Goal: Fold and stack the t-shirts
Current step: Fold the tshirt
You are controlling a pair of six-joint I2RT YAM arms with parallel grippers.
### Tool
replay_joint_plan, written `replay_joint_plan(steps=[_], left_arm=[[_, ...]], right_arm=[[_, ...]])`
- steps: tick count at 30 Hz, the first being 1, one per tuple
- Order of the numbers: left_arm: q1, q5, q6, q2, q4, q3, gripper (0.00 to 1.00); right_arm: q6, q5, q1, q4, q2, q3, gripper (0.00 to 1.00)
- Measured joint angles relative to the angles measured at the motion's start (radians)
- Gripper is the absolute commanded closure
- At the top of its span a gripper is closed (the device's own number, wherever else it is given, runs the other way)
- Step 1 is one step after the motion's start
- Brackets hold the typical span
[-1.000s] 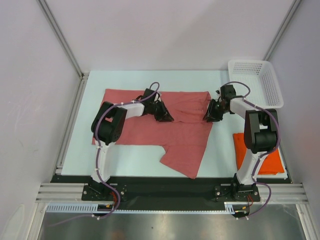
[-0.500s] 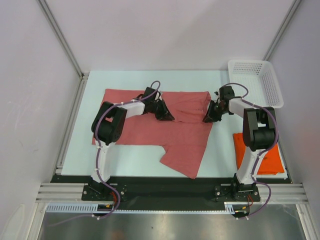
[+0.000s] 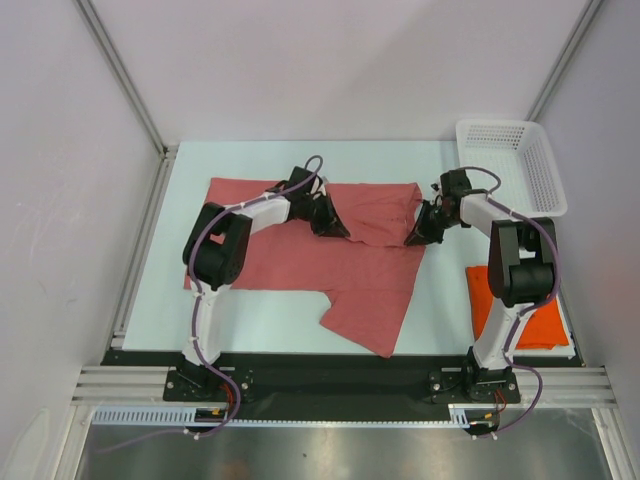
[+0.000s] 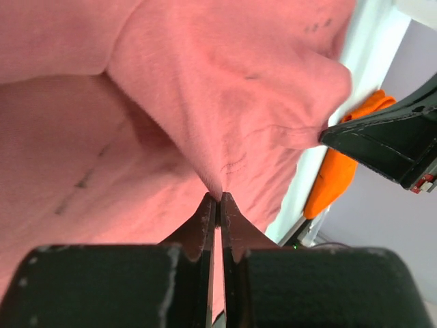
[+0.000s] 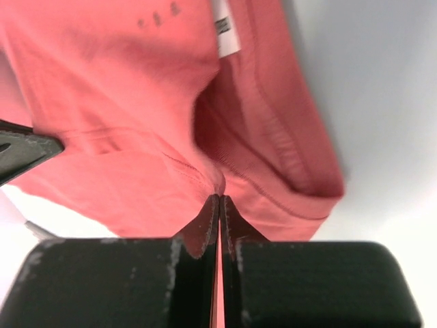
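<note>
1. Spread over the middle of the tabletop (image 3: 270,312): pink-red t-shirt (image 3: 300,265), mostly flat, with one flap reaching toward the near edge.
2. Left fingers (image 3: 340,232) pressed together on a small peak of that shirt's cloth, toward its far side and a little right of its middle. Seen close from the left wrist, fingers (image 4: 208,212) clamped with the fabric rising in a ridge straight off the tips.
3. Right fingers (image 3: 412,240) likewise clamped on the same shirt, at its right edge near the far right corner. From the right wrist, tips (image 5: 210,213) closed on a hemmed fold, with a white label (image 5: 229,34) showing farther up the cloth.
4. Between the two pinch points, cloth slightly bunched and raised off the tabletop rather than lying flat.
5. Orange t-shirt (image 3: 525,322) folded into a flat rectangle on the near right of the tabletop, partly behind the right arm, apart from the pink-red one.
6. White perforated basket (image 3: 545,170) at the far right corner, well apart from both shirts.
</note>
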Motion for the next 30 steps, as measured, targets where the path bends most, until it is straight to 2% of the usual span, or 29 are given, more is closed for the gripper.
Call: replay_joint_plan(steps=[14, 30], left_arm=[[0.063, 0.080, 0.072, 0.000, -0.108, 0.033, 0.94], [0.085, 0.131, 0.113, 0.051, -0.159, 0.070, 0.82]], right_arm=[[0.128, -0.104, -0.004, -0.011, -0.020, -0.057, 1.00], [0.151, -0.123, -0.020, -0.001, -0.003, -0.062, 0.99]])
